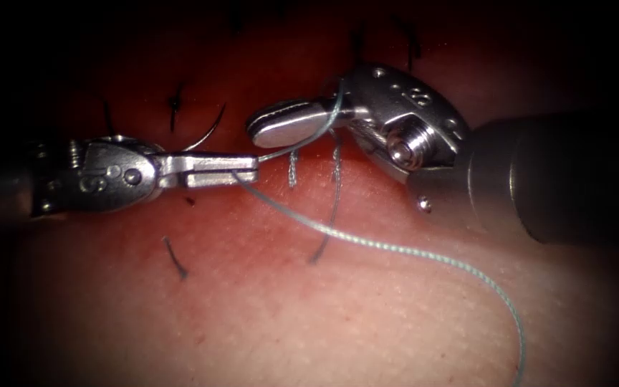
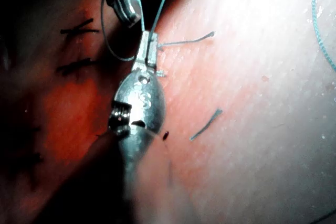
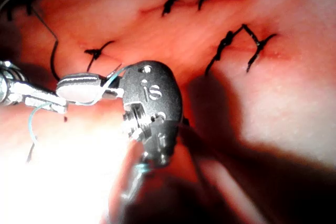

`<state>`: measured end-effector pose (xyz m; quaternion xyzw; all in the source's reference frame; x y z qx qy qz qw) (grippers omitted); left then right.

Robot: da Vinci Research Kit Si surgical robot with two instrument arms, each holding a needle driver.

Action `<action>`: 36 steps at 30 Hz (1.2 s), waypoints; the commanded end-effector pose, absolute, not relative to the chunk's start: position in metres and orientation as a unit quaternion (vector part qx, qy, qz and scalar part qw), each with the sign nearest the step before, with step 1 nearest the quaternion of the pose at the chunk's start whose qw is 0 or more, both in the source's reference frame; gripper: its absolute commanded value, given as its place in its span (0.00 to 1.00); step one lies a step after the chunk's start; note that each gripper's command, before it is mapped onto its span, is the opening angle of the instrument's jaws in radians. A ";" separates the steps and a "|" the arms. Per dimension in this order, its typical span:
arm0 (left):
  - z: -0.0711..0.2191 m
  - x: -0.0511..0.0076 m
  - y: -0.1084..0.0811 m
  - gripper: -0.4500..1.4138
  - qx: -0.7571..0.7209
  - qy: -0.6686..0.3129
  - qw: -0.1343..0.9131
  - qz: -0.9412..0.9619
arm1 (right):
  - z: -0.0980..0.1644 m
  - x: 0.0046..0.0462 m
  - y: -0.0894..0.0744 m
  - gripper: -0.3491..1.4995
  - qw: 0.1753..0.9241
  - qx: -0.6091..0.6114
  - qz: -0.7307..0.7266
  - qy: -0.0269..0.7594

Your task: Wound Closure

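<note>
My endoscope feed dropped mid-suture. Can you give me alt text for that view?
The left tool, jaws shut, grips the pale thread, which wraps around the right tool, its jaws also closed, just above. A curved strand of old black suture lies on the tissue behind the left tool, and the thread's long tail trails right.

Shiny metal left tool (image 1: 245,170), braided pale thread (image 1: 395,249), moist glossy tissue (image 1: 252,308).
</note>
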<state>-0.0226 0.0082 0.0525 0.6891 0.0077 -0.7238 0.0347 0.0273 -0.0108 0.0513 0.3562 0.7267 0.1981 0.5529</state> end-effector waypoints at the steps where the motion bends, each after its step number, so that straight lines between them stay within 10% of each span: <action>1: 0.053 -0.0231 0.009 0.00 0.691 0.007 0.034 -0.722 | 0.052 0.0278 -0.011 0.00 0.558 0.361 0.184 0.725; 12: 0.053 -0.0238 0.009 0.00 0.692 0.009 0.027 -0.721 | 0.051 0.0281 -0.012 0.00 0.604 0.423 0.009 0.675; 24: 0.053 -0.0243 0.009 0.00 0.692 0.009 0.025 -0.721 | 0.050 0.0293 -0.012 0.59 0.627 0.470 -0.152 0.602; 36: 0.053 -0.0246 0.009 0.00 0.692 0.009 0.025 -0.722 | 0.052 0.0306 -0.013 0.63 0.680 0.461 -0.218 0.526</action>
